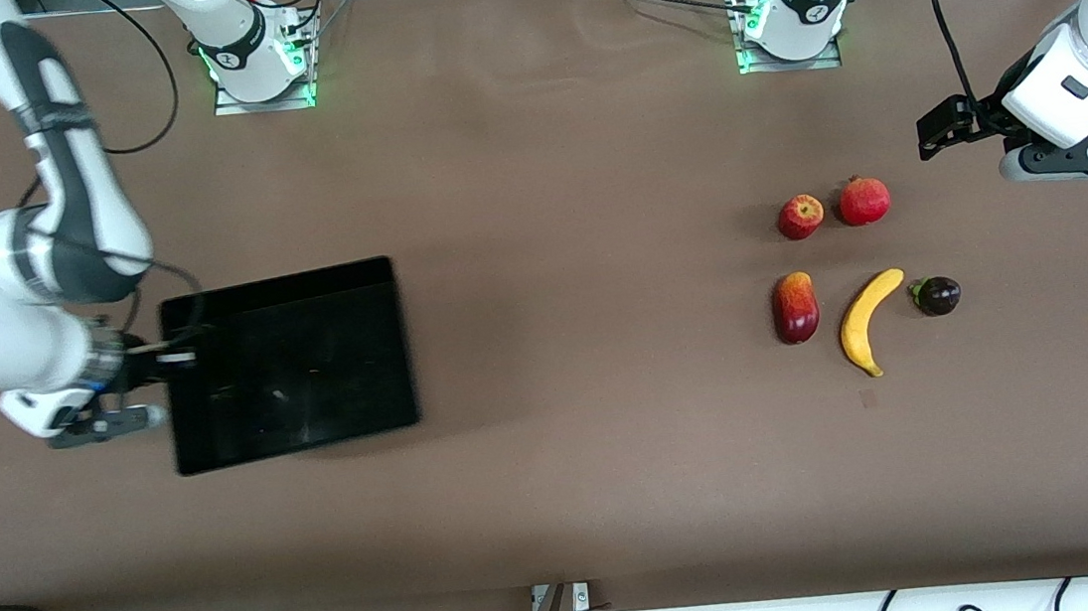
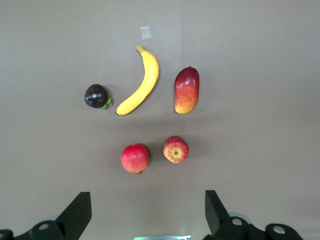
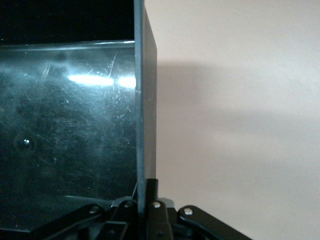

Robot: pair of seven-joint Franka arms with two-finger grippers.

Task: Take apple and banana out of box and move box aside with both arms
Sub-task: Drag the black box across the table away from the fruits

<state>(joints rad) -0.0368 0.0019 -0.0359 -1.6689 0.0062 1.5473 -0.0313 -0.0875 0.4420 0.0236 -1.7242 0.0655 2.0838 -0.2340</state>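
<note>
The black tray (image 1: 290, 362) hung above the brown bench (image 1: 548, 345) toward the right arm's end. The right gripper (image 1: 172, 358) had its jaws pinched narrow on the tray's wall at the edge facing that end; the right wrist view showed the thin wall (image 3: 145, 125) running straight into the closed jaws.

Well apart from the tray, toward the left arm's end, five toy fruits lay in a loose cluster. The banana (image 1: 869, 321) was taken as landmark. Just beside it on the tray's side lay a red-and-yellow mango (image 1: 796, 307); on its opposite flank sat a small dark purple fruit (image 1: 937, 296). Farther from the front camera than the banana sat the apple (image 1: 800, 217) and, beside it, a red pomegranate (image 1: 864, 201).

The left gripper (image 1: 946, 127) hung above the bench near the cluster, jaws spread wide, holding nothing.
</note>
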